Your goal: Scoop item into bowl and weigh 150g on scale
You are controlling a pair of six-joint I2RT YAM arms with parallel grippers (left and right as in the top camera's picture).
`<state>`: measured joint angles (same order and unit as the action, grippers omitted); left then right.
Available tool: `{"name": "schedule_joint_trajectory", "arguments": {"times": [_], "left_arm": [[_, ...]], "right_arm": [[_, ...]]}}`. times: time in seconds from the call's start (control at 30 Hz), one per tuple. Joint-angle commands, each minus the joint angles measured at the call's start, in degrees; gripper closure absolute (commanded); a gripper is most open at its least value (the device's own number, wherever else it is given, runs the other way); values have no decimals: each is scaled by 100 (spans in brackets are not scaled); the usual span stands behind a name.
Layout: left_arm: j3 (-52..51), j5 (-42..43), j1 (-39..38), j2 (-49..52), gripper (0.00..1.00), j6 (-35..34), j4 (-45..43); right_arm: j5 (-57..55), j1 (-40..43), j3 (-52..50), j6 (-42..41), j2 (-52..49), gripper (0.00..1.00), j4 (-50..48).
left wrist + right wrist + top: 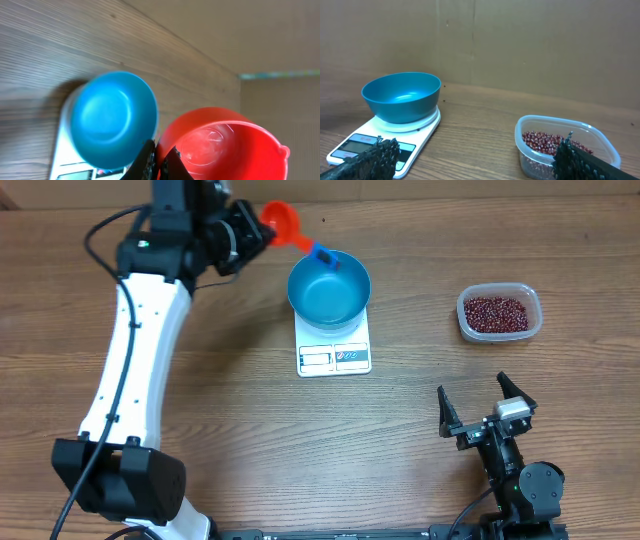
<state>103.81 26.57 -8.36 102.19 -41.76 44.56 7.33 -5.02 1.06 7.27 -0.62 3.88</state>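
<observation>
The only writing I could find was on the scale [334, 358]. It had a small screen and blue marks along its near edge. They were too small for me to read.

On the left, my white left arm [130, 370] reached far across the brown table [250, 430]. My left pincer [160, 161] was closed tight on the wall of a red scoop [220, 142]. The scoop was up at the far side, just left of the bowl [330, 290]. Its handle had a blue end that pointed over the bowl's far rim. I could not tell if it touched the rim.

The blue bowl sat on the white scale in the middle of the table. The bowl looked bare inside. It covered most of the scale, so I only saw the near edge with the screen.

To the right, well apart from the scale, sat a clear tub [538, 315]. The little dark red beans [495, 311] were all in it.

Near me on the right, my right pincer [472, 385] was wide open and held nothing.

From my left wrist, the scoop and the scale were cut off at the bottom. From my right wrist, my own fingers were blurry in the low corners. One of them hid a bit of the tub.
</observation>
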Motion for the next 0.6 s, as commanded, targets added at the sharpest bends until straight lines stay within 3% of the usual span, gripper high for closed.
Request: {"name": "schedule_joint_trajectory", "arguments": {"times": [0.0,0.1,0.3,0.57], "left_arm": [[28,-85,-293,37,96,297,-15],[28,-219,-461,66,96,302,-37],[28,-304,-516,66,96,299,-195],[28,-319,-518,66,96,295,-289]], "right_arm": [[514,-39,-57,-356,48,0,-13],[866,-39,-2,-997,44,0,7],[1362,-37,717,-1349,-247,0,407],[1626,-28,2988,-1163,-2302,0,1626]]}}
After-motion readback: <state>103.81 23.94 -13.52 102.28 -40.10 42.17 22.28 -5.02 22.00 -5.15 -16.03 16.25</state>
